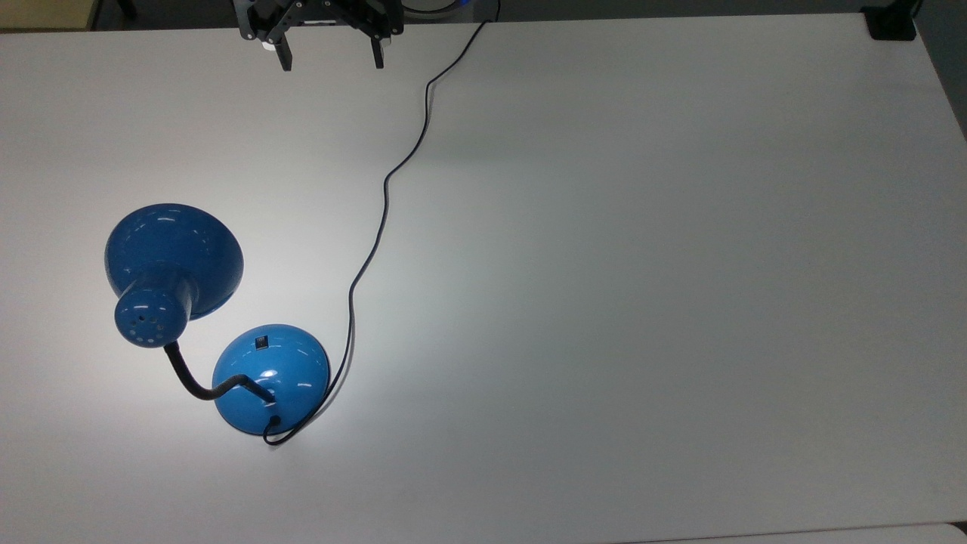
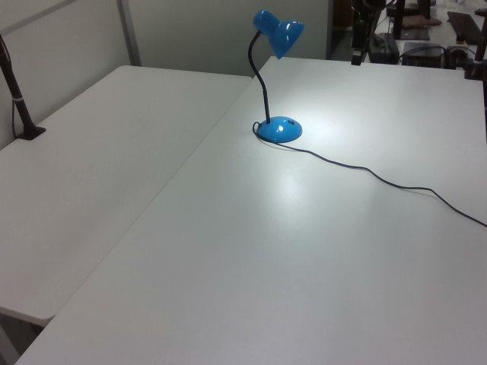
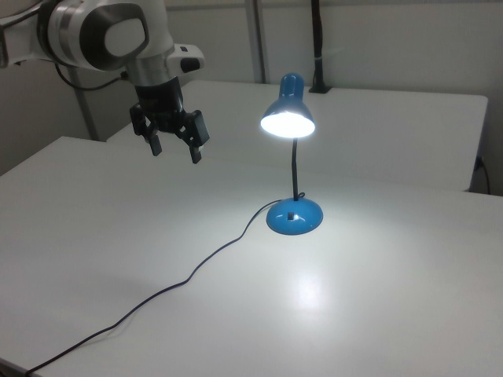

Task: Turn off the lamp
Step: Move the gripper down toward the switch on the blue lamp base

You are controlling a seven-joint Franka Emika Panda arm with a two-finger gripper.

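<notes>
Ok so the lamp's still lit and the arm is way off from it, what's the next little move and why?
Probably bring the claw across and down toward the small black switch on the lamp's blue base. The bulb glows, the claw hangs open in the air well away from the lamp, and nothing touches the switch yet. Steer clear of the cord on the table.

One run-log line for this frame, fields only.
lamp: lit, upright on table | switch: untouched | gripper: open, raised, apart from lamp | cord: trails across table | task: not done
</notes>
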